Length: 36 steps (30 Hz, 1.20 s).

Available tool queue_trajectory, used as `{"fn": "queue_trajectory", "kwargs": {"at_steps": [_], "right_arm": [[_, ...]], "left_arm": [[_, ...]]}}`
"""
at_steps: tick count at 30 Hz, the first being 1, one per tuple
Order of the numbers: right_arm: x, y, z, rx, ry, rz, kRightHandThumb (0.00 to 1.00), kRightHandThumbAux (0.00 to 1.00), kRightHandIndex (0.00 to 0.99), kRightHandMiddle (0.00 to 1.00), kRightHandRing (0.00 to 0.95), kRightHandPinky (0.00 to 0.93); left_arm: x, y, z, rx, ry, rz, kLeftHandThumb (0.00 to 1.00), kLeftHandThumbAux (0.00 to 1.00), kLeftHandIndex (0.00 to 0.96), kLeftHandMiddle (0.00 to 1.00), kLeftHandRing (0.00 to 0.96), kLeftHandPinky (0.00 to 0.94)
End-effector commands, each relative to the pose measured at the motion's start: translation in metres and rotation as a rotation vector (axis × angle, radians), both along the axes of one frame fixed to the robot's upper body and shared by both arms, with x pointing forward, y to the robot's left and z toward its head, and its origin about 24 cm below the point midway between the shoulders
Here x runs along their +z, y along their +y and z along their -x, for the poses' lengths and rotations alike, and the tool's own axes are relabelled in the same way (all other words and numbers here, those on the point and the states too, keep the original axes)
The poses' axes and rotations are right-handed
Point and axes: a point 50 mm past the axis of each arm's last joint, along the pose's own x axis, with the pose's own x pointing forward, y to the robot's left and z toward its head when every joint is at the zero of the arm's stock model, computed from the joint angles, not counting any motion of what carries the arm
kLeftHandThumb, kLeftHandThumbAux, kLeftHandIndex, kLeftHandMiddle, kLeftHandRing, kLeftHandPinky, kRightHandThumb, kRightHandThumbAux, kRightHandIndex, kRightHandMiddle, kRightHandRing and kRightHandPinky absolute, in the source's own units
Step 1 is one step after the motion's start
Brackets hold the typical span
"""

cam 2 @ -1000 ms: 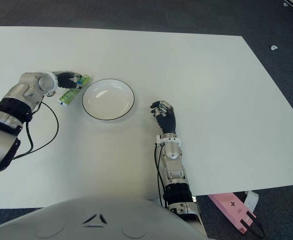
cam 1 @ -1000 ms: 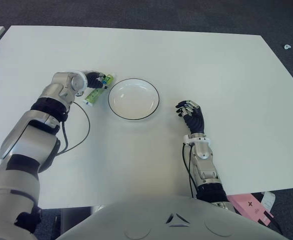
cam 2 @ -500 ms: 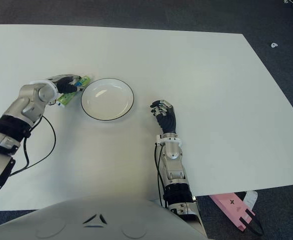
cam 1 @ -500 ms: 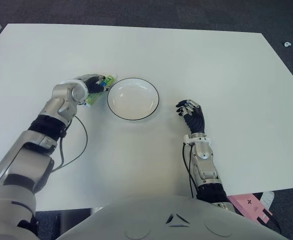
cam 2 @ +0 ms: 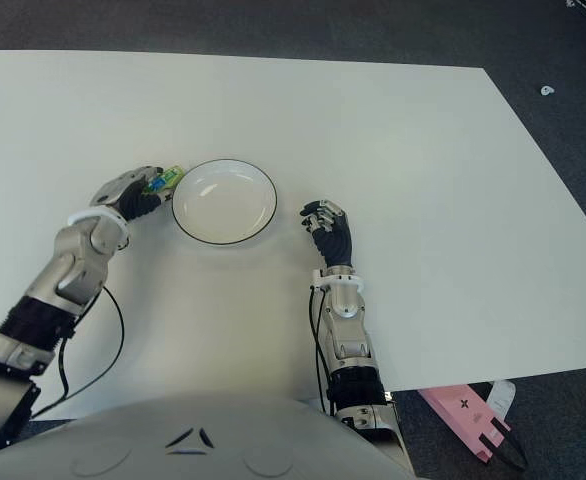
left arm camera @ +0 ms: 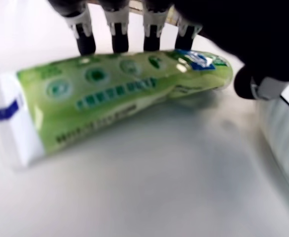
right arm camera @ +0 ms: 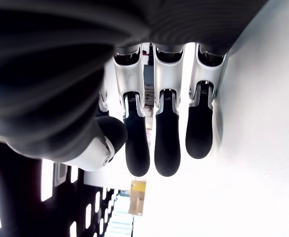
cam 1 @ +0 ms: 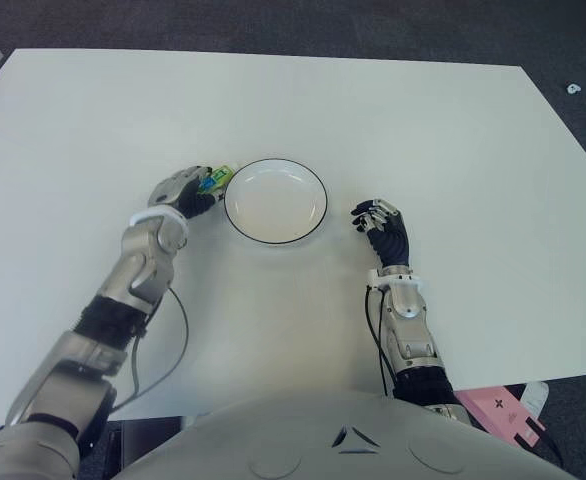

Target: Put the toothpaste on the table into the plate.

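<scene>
Two hands in view, only one working. Nearest the robot, right hand shows on the right of the plate, well apart from it, fingers loosely curled, holding nothing. Idle.

Further out, left hand is at the plate's left side, over the toothpaste. Left wrist view: green tube lies on the table, four fingertips lined up along one long edge, thumb tip near the opposite edge at the plate-side end. Fingers are still almost fully open around the tube and contact isn't clearly firm, and the tube looks to be down on the surface. Calling it an open hand lining up for the grasp, not a confirmed hold.

Just beyond the hand, the plate: white, dark rim, nothing in it. Tube's end sits just beside its rim; whether they touch can't be told.

Judgement on the step: close the pinch before lifting. Thumb should oppose the fingers nearer the tube's middle, not at the end, or the tube will likely pivot and slip out. The soft body will deform, so squeeze moderately. Lift straight up to clear the rim first, then translate right; dragging sideways risks shoving the plate. Release low over the plate centre.
</scene>
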Motion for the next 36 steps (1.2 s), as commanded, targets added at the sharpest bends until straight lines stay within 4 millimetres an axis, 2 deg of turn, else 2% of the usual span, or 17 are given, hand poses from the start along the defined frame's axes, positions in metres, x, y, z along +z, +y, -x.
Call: {"fn": "queue_trajectory", "kwargs": {"at_steps": [1, 13, 25, 31, 35, 36], "right_arm": [[-0.028, -0.006, 0.018, -0.023, 0.162, -0.014, 0.705, 0.733, 0.429, 0.502, 0.523, 0.518], [-0.026, -0.006, 0.019, -0.020, 0.155, -0.021, 0.705, 0.733, 0.428, 0.498, 0.519, 0.528], [-0.027, -0.007, 0.019, -0.019, 0.156, -0.022, 0.706, 0.731, 0.430, 0.503, 0.520, 0.522], [-0.026, -0.006, 0.019, -0.018, 0.137, -0.024, 0.706, 0.731, 0.430, 0.504, 0.520, 0.521], [-0.026, -0.006, 0.019, -0.019, 0.140, -0.025, 0.707, 0.732, 0.430, 0.501, 0.520, 0.532], [-0.026, -0.006, 0.019, -0.020, 0.142, -0.024, 0.707, 0.732, 0.430, 0.501, 0.522, 0.535]], "left_arm": [[-0.063, -0.011, 0.061, 0.125, 0.261, 0.113, 0.506, 0.269, 0.000, 0.059, 0.090, 0.194], [-0.068, -0.014, 0.071, 0.174, 0.238, 0.153, 0.517, 0.292, 0.005, 0.105, 0.140, 0.232], [-0.068, -0.014, 0.074, 0.227, 0.163, 0.163, 0.556, 0.346, 0.092, 0.169, 0.211, 0.301], [-0.066, -0.015, 0.074, 0.294, 0.093, 0.176, 0.617, 0.394, 0.240, 0.286, 0.299, 0.373], [-0.065, -0.014, 0.073, 0.344, 0.028, 0.189, 0.678, 0.434, 0.401, 0.390, 0.384, 0.443], [-0.064, -0.014, 0.073, 0.352, 0.014, 0.190, 0.695, 0.524, 0.414, 0.429, 0.425, 0.477]]}}
